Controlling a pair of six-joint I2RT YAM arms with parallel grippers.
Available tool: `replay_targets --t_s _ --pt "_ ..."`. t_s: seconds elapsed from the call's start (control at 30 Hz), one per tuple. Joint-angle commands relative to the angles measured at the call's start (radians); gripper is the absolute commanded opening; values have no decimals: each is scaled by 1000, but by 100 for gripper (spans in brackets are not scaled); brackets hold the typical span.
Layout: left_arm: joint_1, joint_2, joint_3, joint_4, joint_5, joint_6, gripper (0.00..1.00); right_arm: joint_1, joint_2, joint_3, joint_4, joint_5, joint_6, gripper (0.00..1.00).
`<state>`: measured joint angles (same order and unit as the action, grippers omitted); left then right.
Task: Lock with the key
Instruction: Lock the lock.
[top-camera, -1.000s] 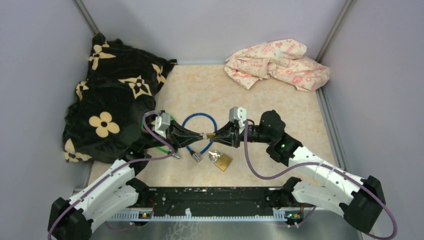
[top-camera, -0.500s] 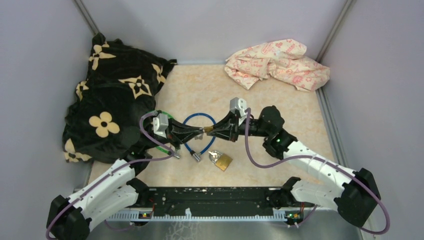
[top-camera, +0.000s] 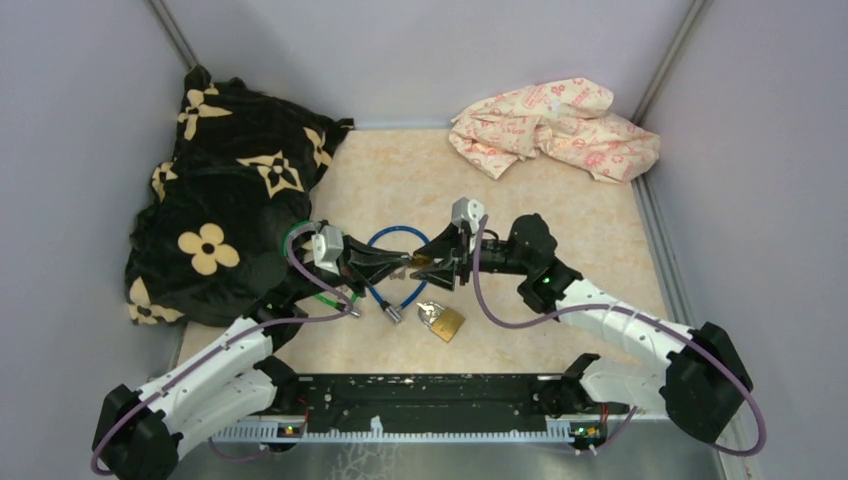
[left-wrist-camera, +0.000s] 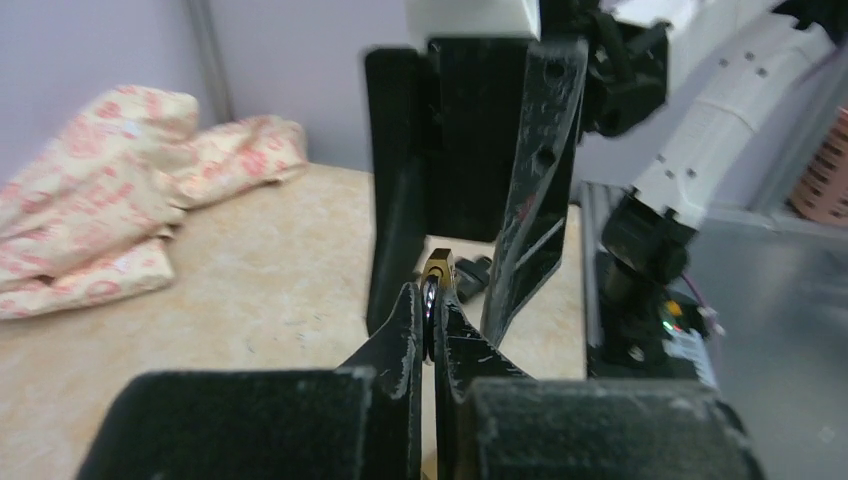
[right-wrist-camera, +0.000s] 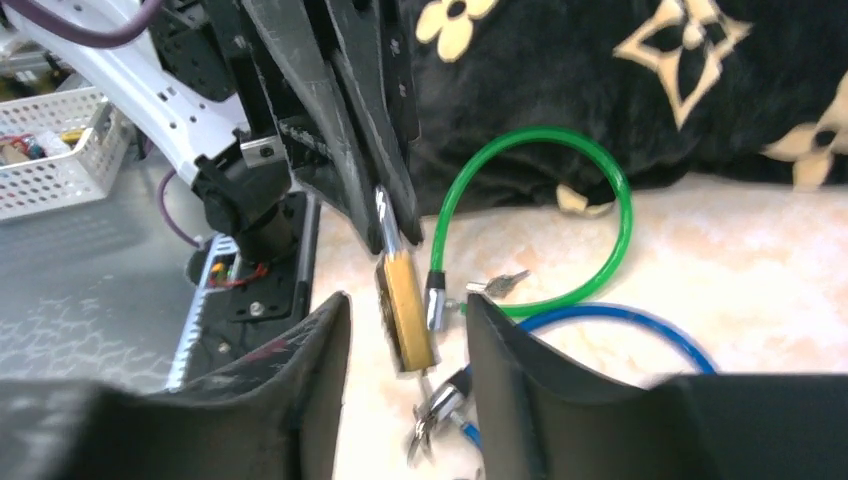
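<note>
- While the left claw (left-wrist-camera: 427, 298) is clenched on the top of the brass padlock (right-wrist-camera: 408, 312), the lock hangs just under its tips, between the spread fingers of the released right claw (right-wrist-camera: 405, 299).
- I think the right claw should close squarely on the body, without pushing it sideways.
- Beige table (top-camera: 560, 230); a black flowered cloth (top-camera: 215, 200) lies behind the left claw.

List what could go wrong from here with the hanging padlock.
1. The left gripper pinches the brass padlock only by its thin silver top, so it may swing or slip out.
2. The right gripper has its jaws open on either side of the padlock body, not touching it. Closing off-centre could knock it loose.
3. If dropped, it would likely land on the blue cable below and tangle.
</note>
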<state>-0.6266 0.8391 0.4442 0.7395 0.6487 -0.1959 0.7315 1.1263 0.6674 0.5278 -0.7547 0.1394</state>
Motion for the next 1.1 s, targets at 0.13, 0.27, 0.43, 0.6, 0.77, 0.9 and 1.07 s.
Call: replay_targets --t_s 0.13,0.27,0.43,0.6,0.77,0.9,1.07 --pt "73 -102 -50 -71 53 -26 0 -79 -250 57 -432 0 -185 98" --pt "89 -126 -78 -68 75 -40 0 -101 -272 50 -504 -20 -212 87" --pt "89 -129 -90 -40 85 -55 0 -96 -153 44 -300 -85 -97 62" --pt "88 -135 -81 -60 92 -60 0 -57 -65 79 -239 -112 -123 51" --pt "89 -129 -80 -60 93 -62 0 -35 2 99 -233 -122 -123 46" --pt "89 -119 -76 -55 96 -63 0 -20 20 98 -203 -128 -116 45" --pt "89 -110 -73 -47 101 -65 0 -12 49 109 -213 -115 -122 18"
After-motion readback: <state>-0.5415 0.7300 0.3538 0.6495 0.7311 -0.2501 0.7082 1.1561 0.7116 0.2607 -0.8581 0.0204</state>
